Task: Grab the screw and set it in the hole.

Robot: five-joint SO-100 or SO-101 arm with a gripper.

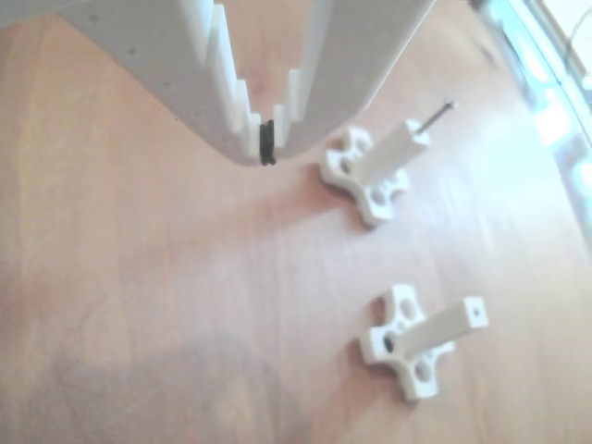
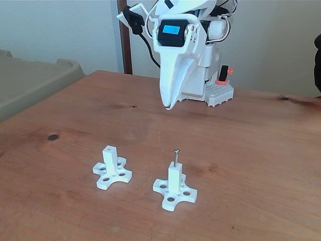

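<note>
The screw (image 2: 176,156) stands upright in the hole at the top of the right-hand white post (image 2: 174,179) in the fixed view, its round head well above the post's end face with most of the thin shank showing. In the other view the same screw (image 1: 438,114) sticks out along the post's long axis, so shank and post run in one line. The second fixture (image 2: 112,168), to the left in the fixed view, has an empty hole (image 1: 477,313) in its end face.

The gripper (image 2: 169,105) hangs above the wooden table (image 2: 261,150), well apart from both fixtures and farther back toward the arm's base. Its fingers meet at the tip, closed on nothing, as the other view (image 1: 268,148) confirms. From the tool, the screw lies forward and down, toward the camera in the fixed view.

Judging by this, the task looks done or nearly so; the screw may only need seating deeper
</note>
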